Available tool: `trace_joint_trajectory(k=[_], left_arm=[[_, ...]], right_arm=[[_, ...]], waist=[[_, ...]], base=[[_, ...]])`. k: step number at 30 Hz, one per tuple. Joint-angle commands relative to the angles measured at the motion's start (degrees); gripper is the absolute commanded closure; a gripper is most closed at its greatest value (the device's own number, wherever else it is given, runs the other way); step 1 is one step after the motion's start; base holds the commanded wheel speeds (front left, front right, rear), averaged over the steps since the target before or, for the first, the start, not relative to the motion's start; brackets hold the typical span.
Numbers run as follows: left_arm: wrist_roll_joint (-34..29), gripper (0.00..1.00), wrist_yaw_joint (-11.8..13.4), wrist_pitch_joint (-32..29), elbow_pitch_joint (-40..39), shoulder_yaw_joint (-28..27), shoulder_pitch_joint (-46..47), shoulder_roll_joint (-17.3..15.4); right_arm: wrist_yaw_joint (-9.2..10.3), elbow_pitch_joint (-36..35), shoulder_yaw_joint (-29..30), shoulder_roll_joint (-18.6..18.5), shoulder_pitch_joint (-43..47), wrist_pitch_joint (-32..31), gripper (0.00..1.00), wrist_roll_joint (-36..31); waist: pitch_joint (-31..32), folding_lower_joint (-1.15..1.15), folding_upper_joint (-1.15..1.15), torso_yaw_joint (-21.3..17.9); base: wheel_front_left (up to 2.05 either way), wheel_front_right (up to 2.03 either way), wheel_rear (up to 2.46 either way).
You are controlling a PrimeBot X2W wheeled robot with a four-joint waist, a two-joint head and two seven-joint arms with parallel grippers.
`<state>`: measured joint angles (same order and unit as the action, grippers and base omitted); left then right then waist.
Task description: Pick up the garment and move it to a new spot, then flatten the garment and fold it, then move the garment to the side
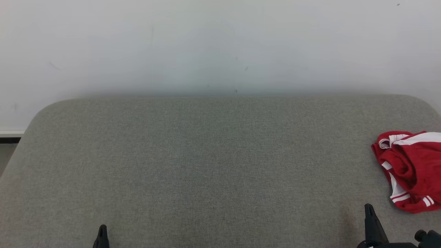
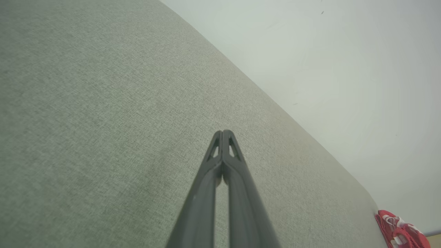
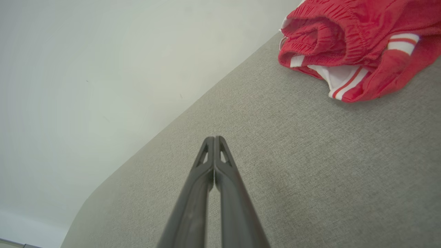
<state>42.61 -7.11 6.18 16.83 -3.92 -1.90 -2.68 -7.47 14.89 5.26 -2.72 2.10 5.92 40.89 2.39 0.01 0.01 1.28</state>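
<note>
— Left gripper first. See it, low at the near edge? Just a dark tip poking up over the pad.

— Got it. Its 2 fingers are pressed together, tips touching, with only a thin slit between them lower down. Grey fabric lies under it on every side. It doesn't touch the pad.

— And past it, the middle?

— Plain grey weave running to a rounded far edge, which sits right against the white wall. The wall has a few small dark specks.

— Now the right gripper.

— It also comes up from the near edge, reaching further up than the left one, with a bit of black wrist hardware beside it. Same story with the jaws: closed tight, tip against tip. It points across the pad toward the far edge.

— And the garment?

— Far right of the pad, a crumpled red heap with white stripes and white panels. From the right wrist you can see a gathered, ribbed band bunched on top. It lies on the fabric beyond the right gripper and to its right. It is near that gripper but apart from it, and well apart from the left one. Its right side runs past the head view's border.
</note>
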Motion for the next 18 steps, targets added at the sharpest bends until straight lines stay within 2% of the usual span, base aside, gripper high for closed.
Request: trace_joint_trajectory(k=[1, 18], left_arm=[[2.3, 1.0, -0.2, -0.51, -0.95, -0.29, 1.85, -0.18], [15.25, 1.0, -0.29, -3.88, -1.52, -0.97, 3.71, -0.21]], right_arm=[[-0.01, -0.81, 0.21, -0.12, -1.59, -0.54, 1.0, 2.46], [-0.02, -0.89, 0.52, -0.15, -3.55, -3.85, 1.0, 15.89]], waist=[[-0.05, 0.0, -0.01, -0.02], [-0.56, -0.01, -0.01, -0.28]], base=[[0.0, 0.0, 0.0], [0.0, 0.0, 0.0]])
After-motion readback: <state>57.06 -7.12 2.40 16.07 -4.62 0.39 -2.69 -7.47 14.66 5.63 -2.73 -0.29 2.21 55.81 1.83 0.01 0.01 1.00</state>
